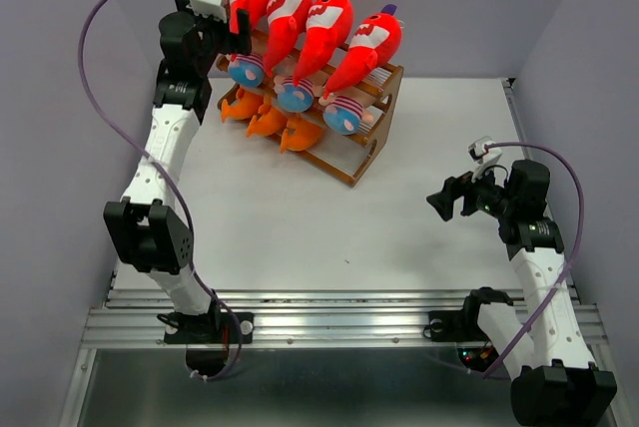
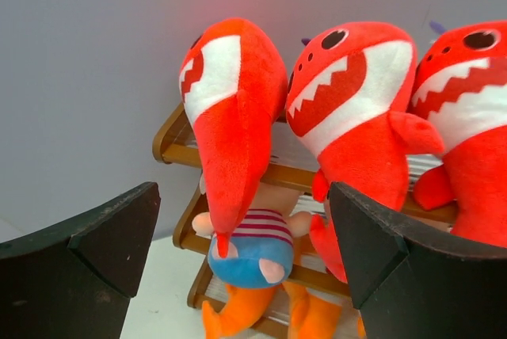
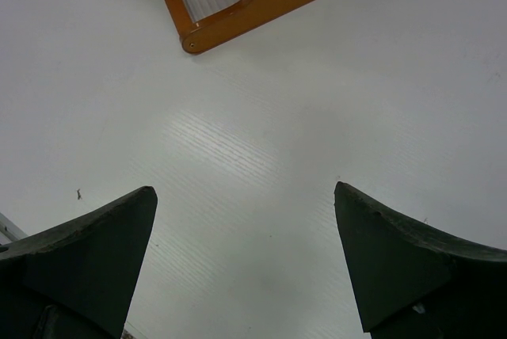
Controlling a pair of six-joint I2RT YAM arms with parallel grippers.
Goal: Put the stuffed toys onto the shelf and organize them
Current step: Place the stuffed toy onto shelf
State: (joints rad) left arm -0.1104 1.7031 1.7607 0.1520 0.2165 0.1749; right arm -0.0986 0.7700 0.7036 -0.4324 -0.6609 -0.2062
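The brown wooden shelf (image 1: 371, 156) stands at the back of the table. Several red sharks (image 1: 321, 28) lean on its top tier, three striped-shirt dolls (image 1: 294, 95) lie on the middle tier, and orange fish (image 1: 268, 123) sit on the bottom. My left gripper (image 1: 236, 38) is open and empty beside the leftmost red shark (image 2: 231, 109), just left of the shelf (image 2: 176, 142); a doll (image 2: 257, 244) shows below it. My right gripper (image 1: 439, 204) is open and empty above bare table, right of the shelf, whose foot (image 3: 261, 6) shows in the right wrist view.
Grey walls close in the back and both sides. The white table (image 1: 329, 237) runs from the shelf to a metal rail (image 1: 329, 322) at the near edge, where the arm bases are bolted.
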